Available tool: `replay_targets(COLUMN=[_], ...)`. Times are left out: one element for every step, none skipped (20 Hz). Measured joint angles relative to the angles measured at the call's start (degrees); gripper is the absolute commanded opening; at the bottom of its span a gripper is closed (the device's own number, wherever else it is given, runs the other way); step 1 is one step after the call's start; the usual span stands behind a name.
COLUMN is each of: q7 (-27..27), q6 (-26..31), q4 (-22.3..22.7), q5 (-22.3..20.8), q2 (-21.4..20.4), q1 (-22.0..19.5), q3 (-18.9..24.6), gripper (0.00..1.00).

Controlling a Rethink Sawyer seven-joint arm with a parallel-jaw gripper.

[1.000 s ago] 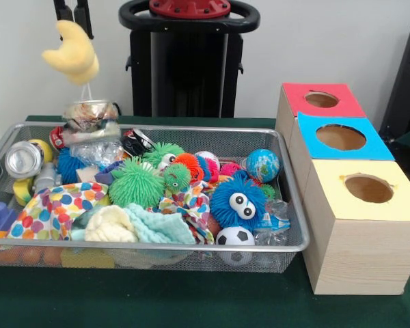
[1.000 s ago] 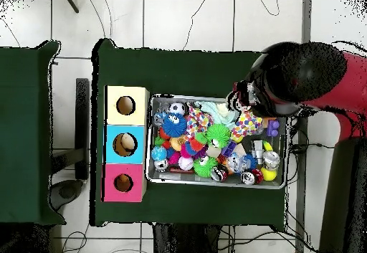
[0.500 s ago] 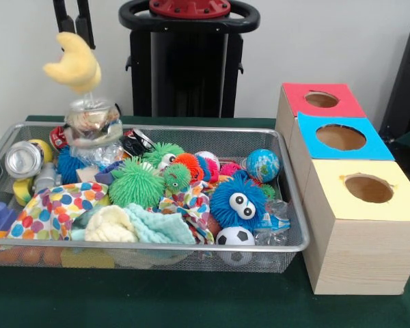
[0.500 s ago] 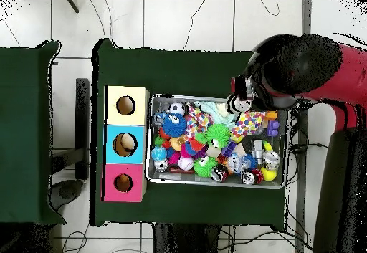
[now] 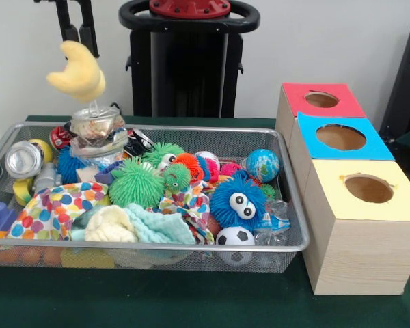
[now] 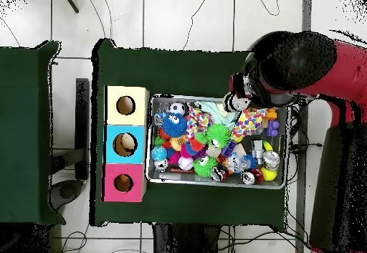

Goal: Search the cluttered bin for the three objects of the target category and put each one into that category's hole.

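Dark green cloth-covered table (image 5: 191, 301), seen from the front and from overhead. Directly on it: a silver wire-mesh bin (image 5: 280, 254) crammed with toys, and just beside it a row of three wooden boxes set touching one another, each with a round hole in its coloured top: yellow-topped box (image 5: 359, 236), blue-topped box (image 5: 339, 139), red-topped box (image 5: 321, 100). Overhead, bin (image 6: 216, 141) and box row (image 6: 126, 143) side by side at the table's middle.

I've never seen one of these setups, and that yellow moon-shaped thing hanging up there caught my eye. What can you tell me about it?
The yellow plush crescent looks soft and fuzzy, curved like a moon or banana. It hangs in the air above the wire bin's near edge, left of the middle, just under the dark gripper. A thin strand runs from it down to a clear plastic item below.
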Motion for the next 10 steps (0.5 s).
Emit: replay_targets(q7=[0.0, 0.0, 0.0, 0.0, 0.0, -0.01, -0.01, -0.01, -0.01, -0.01], q6=[0.02, 0.37, 0.64, 1.5, 2.12, 3.37, 4.91, 7.42, 8.97, 9.78], q4=[-0.19, -0.51, -0.68, -1.01, -1.19, -1.49, -1.83, -2.37, -2.72, -2.89], q5=[-0.01, 0.0, -0.01, -0.03, -0.06, -0.09, -0.15, -0.2, -0.21, -0.24], q2=[0.51, 1.2, 1.52, 2.18, 2.52, 3.15, 3.81, 4.82, 5.43, 5.73], q1=[-0.01, 0.02, 0.04, 0.06, 0.08, 0.11, 0.16, 0.26, 0.33, 0.37], q3=[0.0, 0.0, 0.0, 0.01, -0.01, 0.0, -0.01, -0.01, 0.0, 0.0], gripper=[0.0, 0.0, 0.0, 0.0, 0.0, 0.0, 0.0, 0.0, 0.0, 0.0])
